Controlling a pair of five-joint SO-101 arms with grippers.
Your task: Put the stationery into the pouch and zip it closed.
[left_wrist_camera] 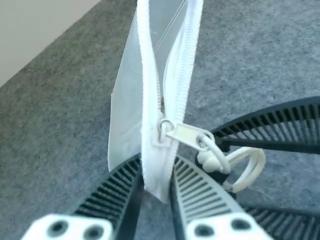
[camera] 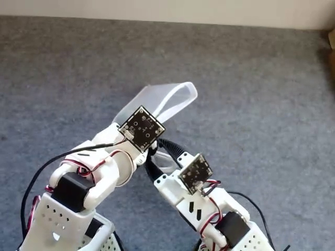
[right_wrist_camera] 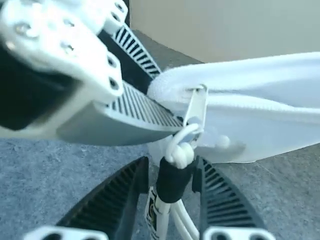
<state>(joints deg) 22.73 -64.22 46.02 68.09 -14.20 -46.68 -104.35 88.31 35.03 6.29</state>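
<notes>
A translucent white pouch (camera: pixel 157 102) is held on edge above the grey carpet. My left gripper (left_wrist_camera: pixel 157 185) is shut on the pouch's near end (left_wrist_camera: pixel 156 170), just below the metal zipper slider (left_wrist_camera: pixel 167 131). Beyond the slider the two rows of zipper teeth (left_wrist_camera: pixel 175 60) spread apart. A white cord loop (left_wrist_camera: pixel 242 165) hangs from the pull tab (left_wrist_camera: pixel 189 135). My right gripper (right_wrist_camera: pixel 172 180) is part open around the black sleeve of that cord (right_wrist_camera: pixel 174 177), right beside the left gripper's fingers (right_wrist_camera: pixel 135 117). What lies inside the pouch cannot be made out.
Grey carpet (camera: pixel 261 78) spreads on all sides of the pouch. A pale wall (camera: pixel 167 8) runs along the far edge. The two arms' bases (camera: pixel 73 219) sit close together at the near edge, with black cables looping around them.
</notes>
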